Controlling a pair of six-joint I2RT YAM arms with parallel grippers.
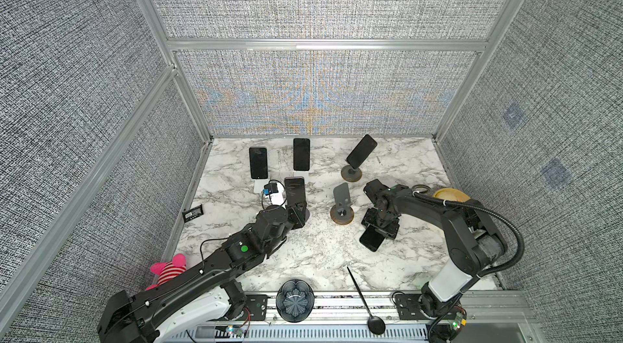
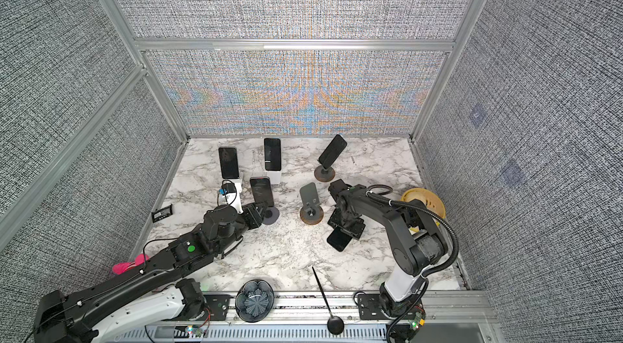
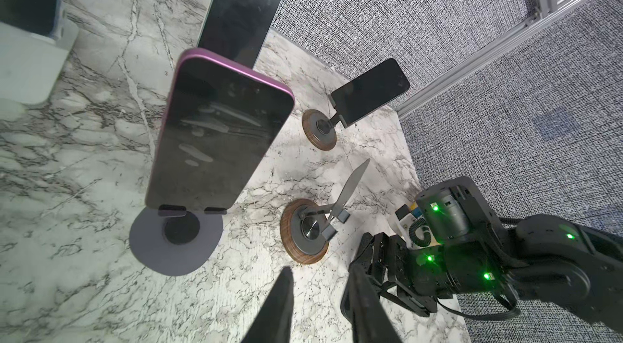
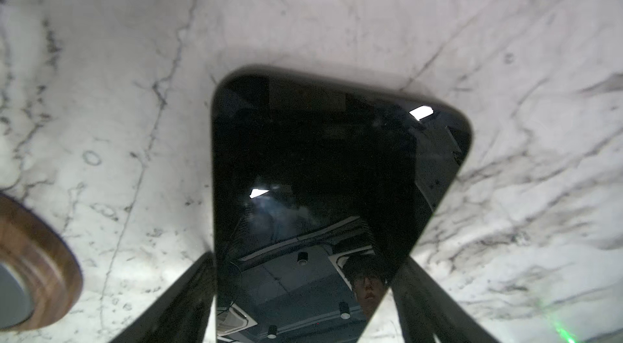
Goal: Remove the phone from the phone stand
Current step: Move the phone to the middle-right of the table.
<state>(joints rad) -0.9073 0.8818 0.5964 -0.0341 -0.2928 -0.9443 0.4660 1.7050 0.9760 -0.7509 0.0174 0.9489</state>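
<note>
Two grippers are at work in both top views. The right gripper [image 1: 376,232] points down over a black phone [image 1: 371,242] that lies flat on the table [image 1: 320,257]. It is off the empty stand [image 1: 342,204] just beside the gripper, so this phone looks already removed. The left gripper [image 1: 300,212] sits high above the table, close to a stand carrying a purple-edged phone [image 1: 294,191], which stands upright just ahead of it.

In the left wrist view the left gripper's fingers [image 3: 279,304] stand a little apart with bare table between them, holding nothing. The purple-edged phone leans on its grey stand [image 3: 145,250] ahead of the fingertips, its lower edge caught in two small hooks [image 3: 172,210]. The gap looks narrower than the phone. A push forward from here would likely shove the stand, or tip the phone back toward another phone [image 3: 242,11] behind it, rather than grip it.

In the right wrist view the right gripper's fingers [image 4: 188,297] flank the black phone, each close against a long edge. Whether they pinch it or only touch it I cannot tell. The wooden base [image 4: 43,257] of the empty stand lies near one finger. If the fingers are squeezing when the arm rises, the slick phone could lift at one end and drop. A sideways drag could knock it into that base.
</note>
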